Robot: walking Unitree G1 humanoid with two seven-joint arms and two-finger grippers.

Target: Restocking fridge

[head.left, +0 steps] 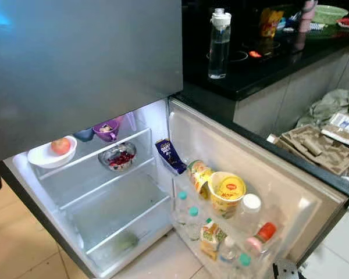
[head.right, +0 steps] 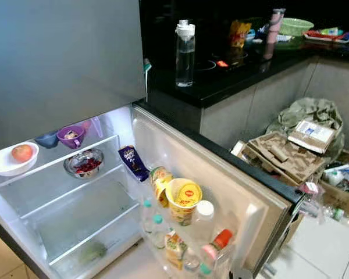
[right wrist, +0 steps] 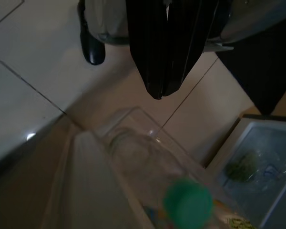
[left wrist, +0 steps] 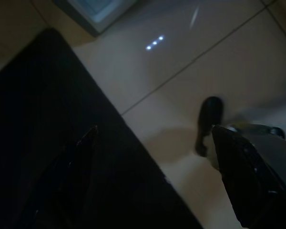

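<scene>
The fridge's lower compartment [head.left: 113, 224] stands open and lit, its door [head.left: 262, 174] swung out to the right. On the glass shelves are an apple [head.left: 60, 145] in a white bowl, a purple cup [head.left: 106, 130], a blue bowl [head.left: 84, 135] and a steel bowl of red fruit [head.left: 120, 157]. The door racks hold a chocolate packet [head.left: 170, 154], a yellow noodle cup [head.left: 226, 192], cans and several bottles. A clear water bottle [head.left: 219, 43] stands on the black counter. My left gripper [left wrist: 155, 129] hangs open over floor tiles. My right gripper [right wrist: 157, 93] hangs shut and empty above a green-capped bottle [right wrist: 187, 200] in the door rack.
The grey upper fridge door [head.left: 81, 64] is closed. The black counter [head.left: 262, 70] carries a stove, a snack bag and a green basket. Cardboard trays [head.left: 317, 148] and a stuffed bag [head.right: 308, 113] lie on the floor beyond the door. A dark mat [left wrist: 47, 143] lies below my left gripper.
</scene>
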